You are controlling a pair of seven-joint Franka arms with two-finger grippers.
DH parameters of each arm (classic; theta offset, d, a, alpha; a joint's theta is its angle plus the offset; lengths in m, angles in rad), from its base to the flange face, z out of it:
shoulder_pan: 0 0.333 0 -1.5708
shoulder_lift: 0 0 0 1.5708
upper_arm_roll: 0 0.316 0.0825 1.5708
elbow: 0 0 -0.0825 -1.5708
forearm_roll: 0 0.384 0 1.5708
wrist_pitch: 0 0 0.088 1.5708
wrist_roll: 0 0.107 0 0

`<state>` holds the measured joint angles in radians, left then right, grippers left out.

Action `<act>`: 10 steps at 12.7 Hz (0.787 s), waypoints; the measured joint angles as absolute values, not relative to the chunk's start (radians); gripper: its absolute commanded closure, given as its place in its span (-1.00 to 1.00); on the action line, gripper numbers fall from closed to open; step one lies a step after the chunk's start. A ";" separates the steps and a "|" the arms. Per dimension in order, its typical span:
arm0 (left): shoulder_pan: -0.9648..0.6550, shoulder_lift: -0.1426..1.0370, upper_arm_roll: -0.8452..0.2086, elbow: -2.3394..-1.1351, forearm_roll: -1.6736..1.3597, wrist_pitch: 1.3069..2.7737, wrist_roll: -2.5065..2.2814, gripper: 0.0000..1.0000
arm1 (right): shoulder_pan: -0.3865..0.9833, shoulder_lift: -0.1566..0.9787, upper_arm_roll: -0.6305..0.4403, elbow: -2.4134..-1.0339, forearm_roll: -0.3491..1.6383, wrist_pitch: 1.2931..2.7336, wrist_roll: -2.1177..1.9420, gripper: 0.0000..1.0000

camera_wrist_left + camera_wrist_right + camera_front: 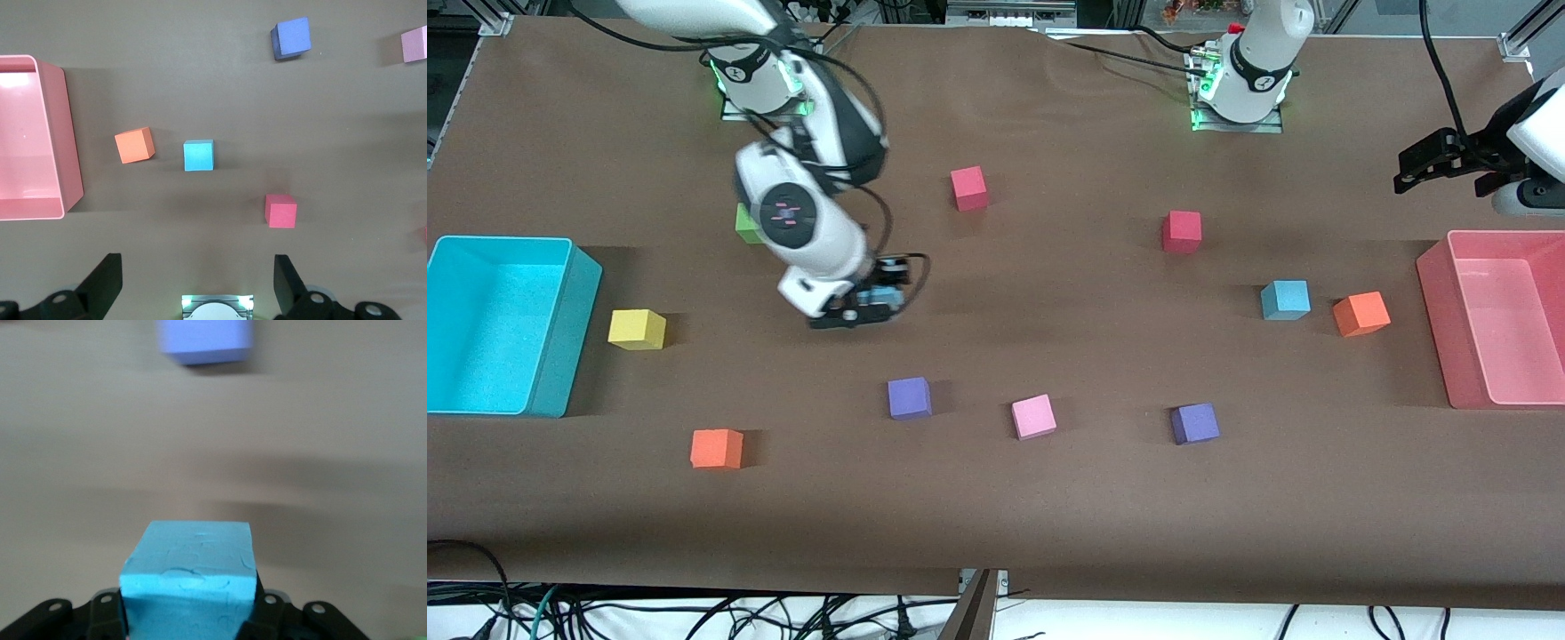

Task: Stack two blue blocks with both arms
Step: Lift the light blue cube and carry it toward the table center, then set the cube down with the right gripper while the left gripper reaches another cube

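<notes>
My right arm bends down from its base over the middle of the brown cloth-covered table (996, 516), its right gripper (867, 307) low above the cloth, jaws clamped on a light sky-blue foam cube (190, 577). The right wrist view shows what the front view hardly does: that cube's pitted, dimpled top face and square edges, seated between my black fingers (107, 613), with a blurred purple foam cube (205, 340) lying on the cloth ahead.

My left arm waits, swung out at its own end of the table, the left gripper (1449, 164) up above the glossy pink plastic bin (1436, 329), its jaws wide apart. Its wrist view looks straight down on the second sky-blue foam cube (199, 155), resting on the cloth just beside an orange foam cube (134, 145), near that bin, with a red foam cube (281, 211) close by.
</notes>
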<state>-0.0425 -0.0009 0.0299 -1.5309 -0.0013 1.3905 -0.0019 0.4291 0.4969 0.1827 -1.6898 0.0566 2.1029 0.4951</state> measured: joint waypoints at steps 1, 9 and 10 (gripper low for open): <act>-0.043 -0.001 0.030 -1.531 -0.001 1.390 -0.002 -1.00 | 0.484 0.576 0.182 -1.597 0.056 2.103 0.574 0.55; -0.043 0.000 0.026 -1.530 0.001 1.389 -0.002 -1.00 | 0.633 0.941 0.142 -1.238 -0.001 2.193 0.714 0.50; -0.043 0.000 0.024 -1.530 0.006 1.388 -0.002 -1.00 | 0.633 0.950 0.142 -1.237 -0.002 2.216 0.716 -0.11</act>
<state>-0.0428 -0.0005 0.0240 -1.5302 0.0055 1.3881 -0.0018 0.6332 0.9504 0.1419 -1.2375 -0.0021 2.2158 0.7165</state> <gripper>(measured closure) 0.000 0.405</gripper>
